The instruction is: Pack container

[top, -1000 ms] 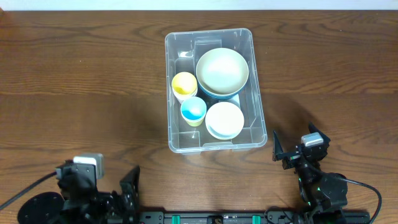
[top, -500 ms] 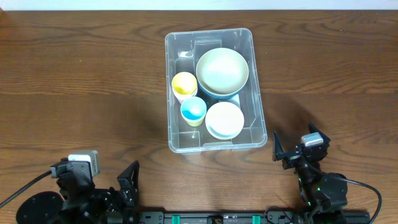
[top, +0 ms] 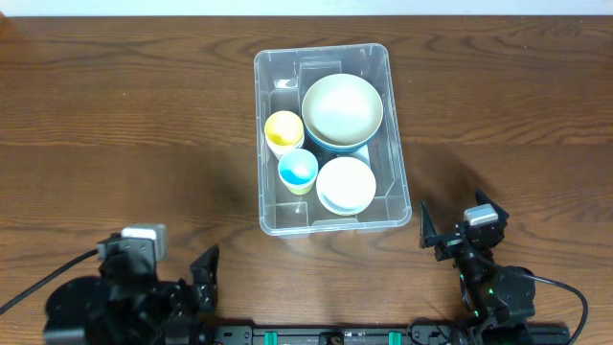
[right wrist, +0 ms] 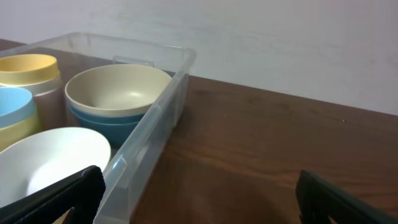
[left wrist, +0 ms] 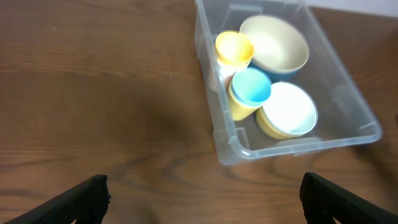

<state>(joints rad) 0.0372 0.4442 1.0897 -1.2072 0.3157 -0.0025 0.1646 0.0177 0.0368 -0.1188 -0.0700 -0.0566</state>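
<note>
The container [top: 260,144], a clear rectangular plastic bin, stands at the middle of the table. It holds a cream bowl [top: 342,107] nested in a blue one, a yellow cup [top: 283,129], a cup with a blue inside [top: 298,169] and a white bowl [top: 346,184]. My left gripper [top: 158,273] hovers open at the front left, well short of the container [left wrist: 208,93], with nothing between its fingers [left wrist: 202,199]. At the front right my right gripper [top: 458,222] is open and empty, just off the container's near right corner [right wrist: 155,130]; its midpoint [right wrist: 199,186] lies over bare wood.
Brown wooden table [top: 115,125] spreads left and right of the bin. A pale wall [right wrist: 261,43] rises behind the table's far edge. The arm bases and a black rail [top: 326,335] run along the front edge.
The left arm has shifted slightly at the front edge, first left, then back right. The bin, its contents and the right arm have not moved.
</note>
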